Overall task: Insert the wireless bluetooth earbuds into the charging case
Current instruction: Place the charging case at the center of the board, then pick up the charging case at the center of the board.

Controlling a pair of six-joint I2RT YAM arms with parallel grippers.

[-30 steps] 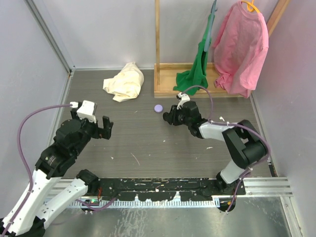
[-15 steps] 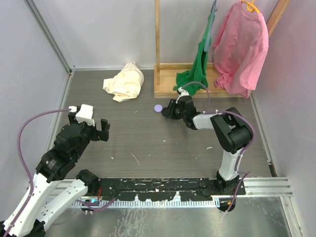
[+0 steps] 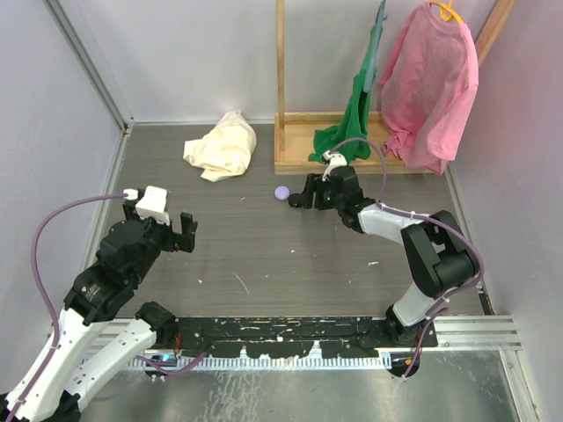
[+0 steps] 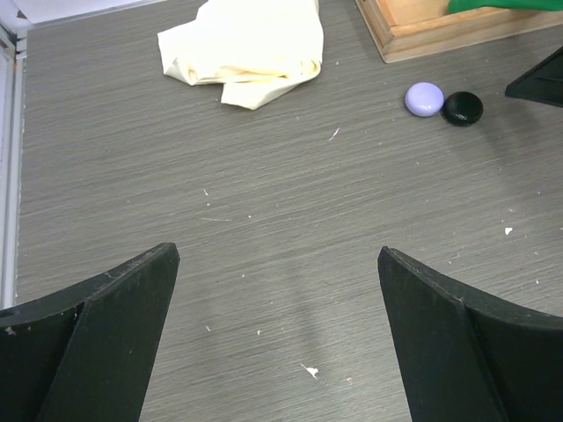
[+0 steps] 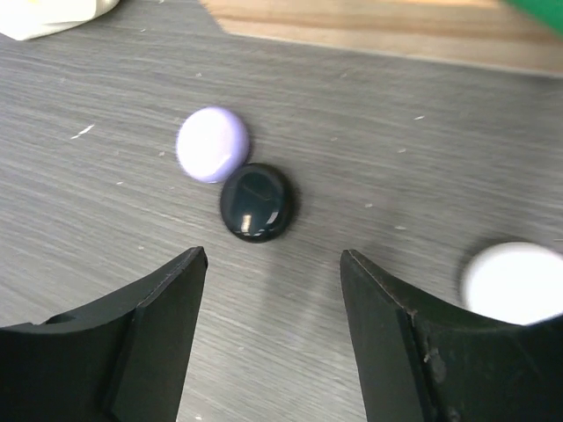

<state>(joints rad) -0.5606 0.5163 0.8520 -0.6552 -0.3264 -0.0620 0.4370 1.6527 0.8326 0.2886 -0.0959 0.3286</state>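
A small round lilac piece [image 5: 212,143] and a glossy black oval piece [image 5: 256,202] lie touching on the grey floor; I cannot tell which is case or earbud. A blurred white round thing [image 5: 515,283] lies to the right. My right gripper [image 5: 273,264] is open and empty, just short of the black piece. From above, the right gripper [image 3: 302,197] sits right of the lilac piece [image 3: 281,192]. My left gripper [image 3: 186,231] is open and empty, far left; its view [image 4: 277,255] shows the lilac piece [image 4: 424,98] and black piece [image 4: 462,108] far off.
A crumpled cream cloth [image 3: 222,146] lies at the back left. A wooden rack base [image 3: 303,154] stands behind the pieces, with a green garment [image 3: 352,119] and a pink shirt [image 3: 431,83] hanging over it. Walls close in both sides.
My right gripper has moved back and slightly right, away from the lilac piece, and its forearm has swung. My left gripper has pulled back a little.
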